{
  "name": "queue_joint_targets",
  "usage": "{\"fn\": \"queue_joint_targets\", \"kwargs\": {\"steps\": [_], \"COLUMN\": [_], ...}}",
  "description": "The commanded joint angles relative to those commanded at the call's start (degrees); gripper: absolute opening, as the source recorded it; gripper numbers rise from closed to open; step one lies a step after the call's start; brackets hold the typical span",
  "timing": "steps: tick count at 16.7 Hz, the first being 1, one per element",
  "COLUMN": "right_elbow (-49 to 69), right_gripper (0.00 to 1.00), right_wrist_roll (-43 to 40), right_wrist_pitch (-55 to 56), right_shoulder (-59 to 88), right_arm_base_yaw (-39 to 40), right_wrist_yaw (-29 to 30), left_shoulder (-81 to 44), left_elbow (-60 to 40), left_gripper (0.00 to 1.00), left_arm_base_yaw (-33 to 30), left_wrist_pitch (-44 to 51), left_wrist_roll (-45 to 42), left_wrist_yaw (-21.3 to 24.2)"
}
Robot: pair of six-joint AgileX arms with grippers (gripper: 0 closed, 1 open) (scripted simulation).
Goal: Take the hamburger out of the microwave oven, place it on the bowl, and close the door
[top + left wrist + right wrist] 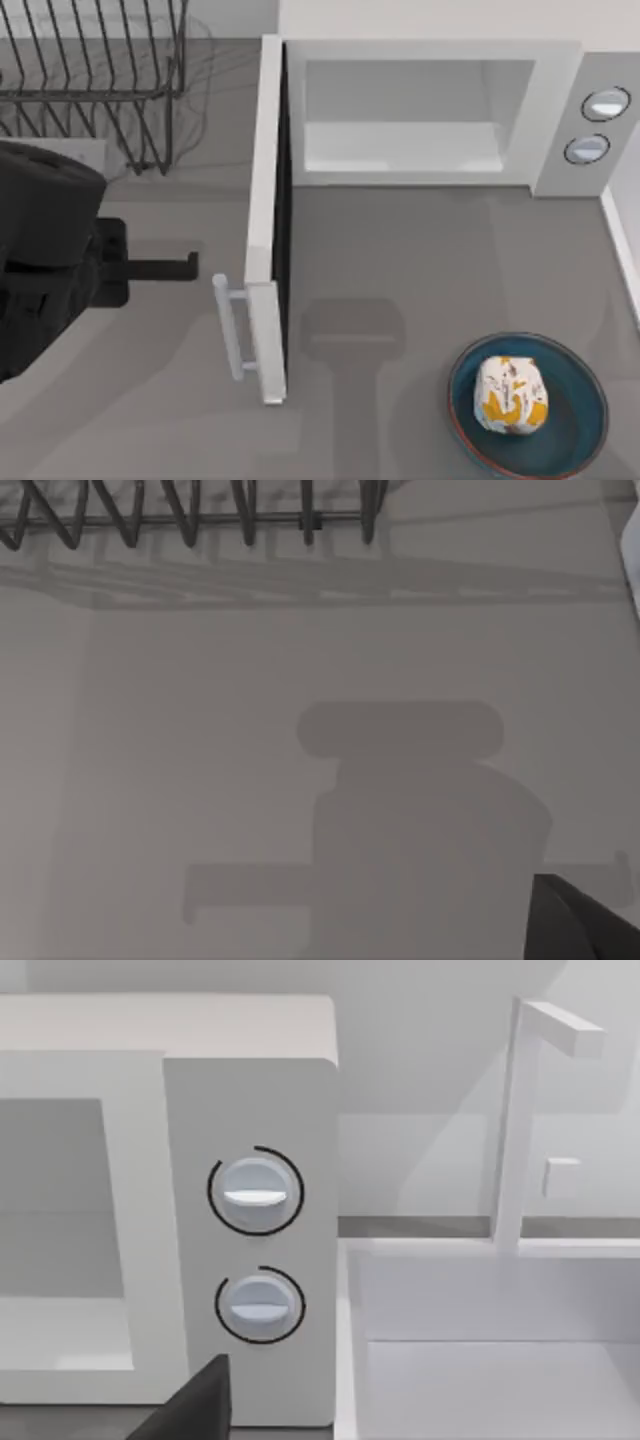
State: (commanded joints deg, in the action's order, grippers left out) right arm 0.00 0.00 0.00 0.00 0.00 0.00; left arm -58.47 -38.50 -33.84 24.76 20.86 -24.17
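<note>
From above, we see a grey table with the microwave oven [560, 110] along the upper edge of the frame, its pale cavity bare and two round knobs [596, 125] on its panel at the upper right. The door [268, 215] stands swung wide open, running down the middle-left of the frame, dark inner face turned to the cavity, its pale bar handle [232, 325] on the outer side near the lower end.

The hamburger [510, 393], in its white wrapper with yellow-orange patches, already sits inside the bowl [580, 410] at the lower right of the frame, a dark teal dish with a thin reddish rim.

Our left arm's bulky black body fills the left edge of the frame, and our left gripper [170, 267] reaches toward the door with a thin dark finger pointing right, apart from the door's outer face. We cannot tell whether its fingers are spread or pressed together. A black wire rack [90, 70] sits in the upper left corner.

Our right wrist camera looks at the microwave's knob panel, with a white sink-like basin [480, 1360] beside it.

We judge that only closing the door is left. The next move calls for our left gripper to meet the door's outer face and push it round toward the cavity.

We can read no brand, label or writing anywhere.
</note>
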Motion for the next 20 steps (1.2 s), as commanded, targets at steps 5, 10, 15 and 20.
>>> {"fn": "queue_joint_targets", "kwargs": {"steps": [5, 10, 15, 20], "right_elbow": [0.0, 0.0, 0.0, 0.0], "right_gripper": [1.0, 1.0, 1.0, 1.0], "right_wrist_roll": [0.0, 0.0, 0.0, 0.0], "right_wrist_pitch": [0.0, 0.0, 0.0, 0.0], "right_shoulder": [0.0, 0.0, 0.0, 0.0], "right_arm_base_yaw": [0.0, 0.0, 0.0, 0.0], "right_wrist_yaw": [0.0, 0.0, 0.0, 0.0], "left_shoulder": [-3.7, -3.5, -6.8, -11.2], "left_elbow": [-6.4, -6.1, 0.4, 10.3], "left_gripper": [0.0, 0.0, 0.0, 0.0], "left_arm_base_yaw": [0.1, 0.2, 0.2, 0.3], "left_wrist_pitch": [7.8, 7.5, -2.0, -17.3], "left_wrist_roll": [3.2, 3.1, 3.1, 2.9], "left_wrist_yaw": [1.8, 1.8, 1.8, 2.0]}}
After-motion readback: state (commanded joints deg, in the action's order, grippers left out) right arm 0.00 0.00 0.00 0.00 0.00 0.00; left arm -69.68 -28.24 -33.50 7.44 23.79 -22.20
